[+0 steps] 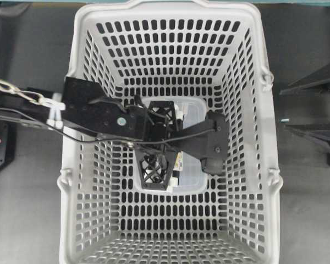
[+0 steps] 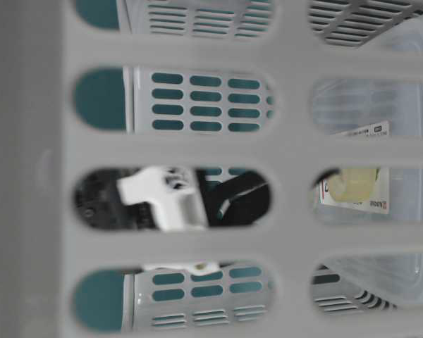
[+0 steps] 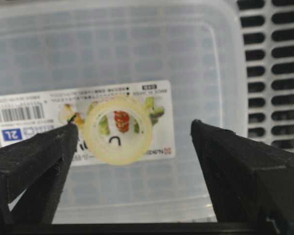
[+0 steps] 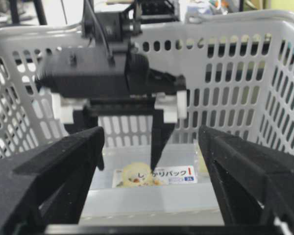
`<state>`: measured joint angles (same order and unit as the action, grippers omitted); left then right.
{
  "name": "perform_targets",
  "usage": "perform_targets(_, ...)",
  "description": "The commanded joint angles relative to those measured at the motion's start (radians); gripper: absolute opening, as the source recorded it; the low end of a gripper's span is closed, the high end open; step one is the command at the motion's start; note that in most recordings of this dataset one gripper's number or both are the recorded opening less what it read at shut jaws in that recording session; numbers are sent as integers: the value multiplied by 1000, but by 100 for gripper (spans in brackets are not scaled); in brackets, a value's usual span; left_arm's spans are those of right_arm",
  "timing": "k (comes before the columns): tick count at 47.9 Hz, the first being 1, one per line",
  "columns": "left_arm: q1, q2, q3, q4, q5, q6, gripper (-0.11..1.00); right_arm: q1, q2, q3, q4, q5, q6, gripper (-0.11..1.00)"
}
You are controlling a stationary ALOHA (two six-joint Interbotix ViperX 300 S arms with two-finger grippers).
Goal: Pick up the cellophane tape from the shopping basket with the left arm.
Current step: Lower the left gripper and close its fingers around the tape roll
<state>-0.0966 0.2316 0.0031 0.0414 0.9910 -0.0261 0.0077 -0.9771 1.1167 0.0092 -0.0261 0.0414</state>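
Looking down from overhead, you see the left gripper (image 1: 157, 142) inside the shopping basket (image 1: 77, 99), jaws spread over the clear box (image 1: 193, 110). At table level, the cellophane tape (image 2: 352, 184) shows through a wall slot. Your left wrist view has the tape lying on the box's label (image 3: 34, 113), between the parted fingers (image 3: 36, 161), touching neither. The right gripper (image 4: 151, 161) stands open outside the basket.

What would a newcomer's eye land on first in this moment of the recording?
Probably the big grey shopping basket filling the overhead view, with the black left arm reaching down into its middle. Next, in the left wrist view, the pale cellophane tape lying on the clear box, right on its white label, framed between the wide-open left gripper. The right gripper, also open, waits outside the basket.
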Motion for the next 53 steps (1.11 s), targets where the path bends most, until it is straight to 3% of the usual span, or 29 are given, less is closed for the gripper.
perform_targets(1,3,-5,-12,3,0,2,91,2,5,-20,3,-11,0,75)
perform_targets(37,17,26,60,3,-71,2,89,2,6,-20,3,-17,0,75)
perform_targets(42,15,25,55,3,-67,3,80,2,5,-18,3,-17,0,75)
perform_targets(48,14,11,46,3,-64,3,51,2,6,-18,3,-17,0,75)
perform_targets(53,12,-18,31,3,-61,3,50,2,5,-17,5,-17,0,75)
